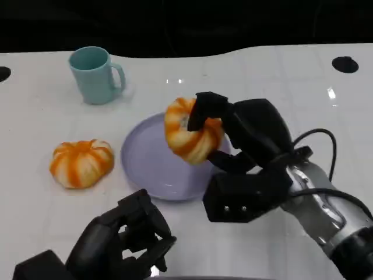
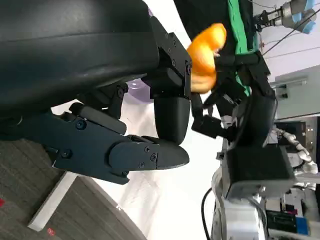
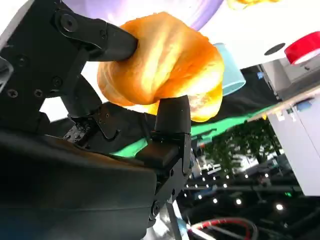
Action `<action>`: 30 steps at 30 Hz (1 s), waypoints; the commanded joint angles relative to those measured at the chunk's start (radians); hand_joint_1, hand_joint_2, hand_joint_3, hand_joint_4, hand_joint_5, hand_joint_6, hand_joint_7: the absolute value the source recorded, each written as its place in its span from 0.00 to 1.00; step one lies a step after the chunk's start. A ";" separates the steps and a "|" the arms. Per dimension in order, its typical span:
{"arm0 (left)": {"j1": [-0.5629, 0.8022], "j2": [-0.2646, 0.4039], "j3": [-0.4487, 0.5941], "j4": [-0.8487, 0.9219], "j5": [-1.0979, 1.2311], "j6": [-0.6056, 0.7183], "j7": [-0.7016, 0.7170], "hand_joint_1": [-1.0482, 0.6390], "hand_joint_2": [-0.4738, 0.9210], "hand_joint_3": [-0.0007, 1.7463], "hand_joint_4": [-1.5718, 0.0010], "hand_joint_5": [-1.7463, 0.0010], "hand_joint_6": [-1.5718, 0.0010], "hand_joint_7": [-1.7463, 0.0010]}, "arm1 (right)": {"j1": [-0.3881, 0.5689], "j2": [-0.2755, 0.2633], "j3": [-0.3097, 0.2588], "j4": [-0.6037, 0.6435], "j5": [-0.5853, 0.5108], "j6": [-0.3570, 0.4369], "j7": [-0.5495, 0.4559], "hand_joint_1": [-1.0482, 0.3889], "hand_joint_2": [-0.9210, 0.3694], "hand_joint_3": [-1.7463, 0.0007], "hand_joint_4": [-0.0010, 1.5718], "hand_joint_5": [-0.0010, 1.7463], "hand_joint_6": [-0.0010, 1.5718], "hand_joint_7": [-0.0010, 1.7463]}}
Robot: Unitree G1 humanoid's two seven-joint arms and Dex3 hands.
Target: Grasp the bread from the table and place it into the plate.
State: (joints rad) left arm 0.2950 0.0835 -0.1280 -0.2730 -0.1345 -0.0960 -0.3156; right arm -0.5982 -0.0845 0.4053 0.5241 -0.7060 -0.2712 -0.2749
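The white desk (image 1: 262,76) carried a lavender plate (image 1: 145,163). The right hand (image 1: 233,137) gripped one orange-striped bread (image 1: 189,131), raised over the plate's right part. The left hand (image 1: 125,239) rested near the desk's front edge, fingers curled in, holding nothing. A second bread (image 1: 81,163) lay left of the plate; a teal mug (image 1: 93,74) stood behind.

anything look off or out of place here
Nothing looks spilled or damaged. The right hand holds one bread tilted over the plate. A second bread sits on the table beside the plate, and the teal mug stands upright.
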 commanded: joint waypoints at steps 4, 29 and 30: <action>0.012 0.002 -0.004 -0.021 -0.011 0.006 0.004 0.30 1.00 0.21 0.58 0.00 0.71 0.01 | -0.068 0.036 -0.005 0.131 0.049 -0.007 0.014 0.62 0.46 0.31 0.55 0.95 0.54 0.62; 0.007 0.002 0.001 -0.023 -0.003 0.018 0.008 0.30 1.00 0.21 0.58 0.00 0.71 0.01 | 0.146 -0.128 -0.028 -0.259 0.164 0.009 0.319 0.35 0.00 0.87 0.07 0.45 0.30 0.02; 0.006 0.002 0.002 -0.023 0.000 0.017 0.010 0.30 1.00 0.21 0.58 0.00 0.71 0.01 | 0.162 -0.133 -0.038 -0.285 0.180 0.001 0.327 0.36 0.00 0.87 0.08 0.46 0.31 0.02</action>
State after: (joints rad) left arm 0.2988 0.0781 -0.1320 -0.2981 -0.1325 -0.0795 -0.3155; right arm -0.4740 -0.1895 0.4021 0.3084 -0.5734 -0.2506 0.0299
